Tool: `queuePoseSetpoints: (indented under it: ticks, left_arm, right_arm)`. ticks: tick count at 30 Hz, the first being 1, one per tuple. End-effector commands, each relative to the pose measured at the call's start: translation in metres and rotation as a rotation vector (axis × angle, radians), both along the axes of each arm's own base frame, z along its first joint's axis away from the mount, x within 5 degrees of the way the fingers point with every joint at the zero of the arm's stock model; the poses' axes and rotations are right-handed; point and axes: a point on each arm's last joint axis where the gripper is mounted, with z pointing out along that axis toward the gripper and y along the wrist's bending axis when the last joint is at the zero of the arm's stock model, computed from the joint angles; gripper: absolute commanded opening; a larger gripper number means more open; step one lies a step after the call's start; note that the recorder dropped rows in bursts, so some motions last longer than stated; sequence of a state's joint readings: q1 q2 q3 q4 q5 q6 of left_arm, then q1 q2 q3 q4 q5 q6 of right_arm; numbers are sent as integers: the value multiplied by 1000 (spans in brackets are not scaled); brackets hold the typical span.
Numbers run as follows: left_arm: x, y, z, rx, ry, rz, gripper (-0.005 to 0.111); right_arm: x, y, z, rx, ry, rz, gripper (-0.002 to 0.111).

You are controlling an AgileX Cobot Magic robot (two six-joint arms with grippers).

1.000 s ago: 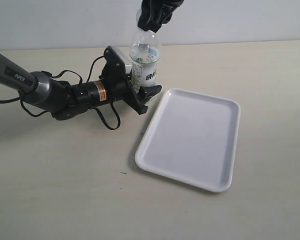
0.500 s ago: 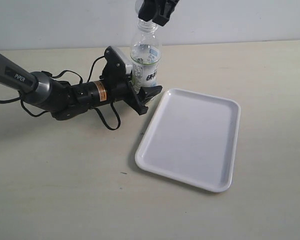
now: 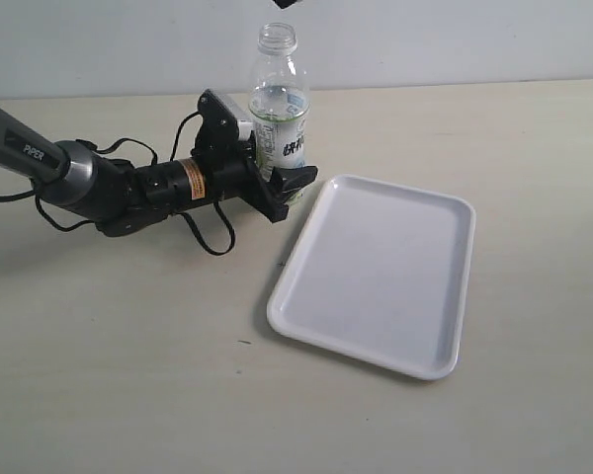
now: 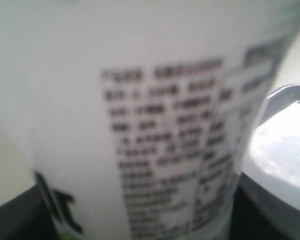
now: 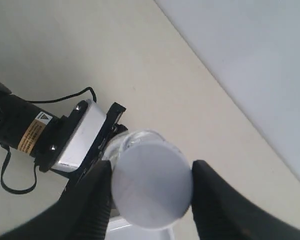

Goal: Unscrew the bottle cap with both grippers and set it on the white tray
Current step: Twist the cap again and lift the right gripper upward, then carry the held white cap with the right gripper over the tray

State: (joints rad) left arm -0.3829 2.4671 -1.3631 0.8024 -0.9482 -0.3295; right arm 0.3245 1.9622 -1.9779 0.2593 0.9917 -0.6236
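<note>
The clear bottle (image 3: 277, 104) is held upright above the table, its threaded neck (image 3: 277, 38) bare. My left gripper (image 3: 277, 166) lies low and is shut on the bottle's labelled body; that label (image 4: 140, 125) fills the left wrist view, with dark jaws at either side. The white bottle cap (image 5: 151, 184) sits pinched between the black fingers (image 5: 87, 207) of my right gripper (image 5: 152, 187), straight above the bottle's mouth (image 5: 124, 142). In the exterior view only a black tip of the right gripper (image 3: 285, 3) shows at the top edge. The white tray (image 3: 376, 272) lies empty just right of the bottle.
The left arm (image 3: 89, 183) marked PIPER stretches along the table from the left, with looping black cables (image 3: 212, 237). The tray's rim (image 4: 282, 95) shows close beside the bottle. A pale wall (image 3: 455, 39) rises behind the table.
My right gripper has lifted with the cap off the bottle's neck and almost left the top of the exterior view. The neck now stands bare. The left arm shifted slightly.
</note>
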Motion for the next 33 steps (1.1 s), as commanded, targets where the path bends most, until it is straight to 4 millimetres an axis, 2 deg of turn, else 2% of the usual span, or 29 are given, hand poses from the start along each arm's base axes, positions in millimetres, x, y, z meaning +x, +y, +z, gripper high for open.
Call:
queuePoseSetpoints:
  ticks: [1,6,12,18,22,24,33]
  left_arm:
    - [1,0,10,-61,-17,-9,0]
    - [1,0,10,-63,-17,-9,0]
    - [1,0,10,-63,-17,-9,0]
    - [0,0,10,-61,-17,-13,0]
    - [0,0,10,-61,-17,-13,0]
    - [0,0,10,-60,-18,-15,0]
    - [-1,-1,9,-47,-22,-38,0]
  right_arm:
    - [-9,-10,9,-13,54,-51,0]
    - [-16,-27,3,-14,185,-115,0]
    - [-28,-48,-32,-21,260,-189,0]
    - [-51,-58,-99,-19,379,-244,0]
    - [-64,-61,-152,-11,391,-264,0]
    - [-68,-63,-171,-16,395,-273,0]
    - [-72,-60,-220,-21,481,-232,0]
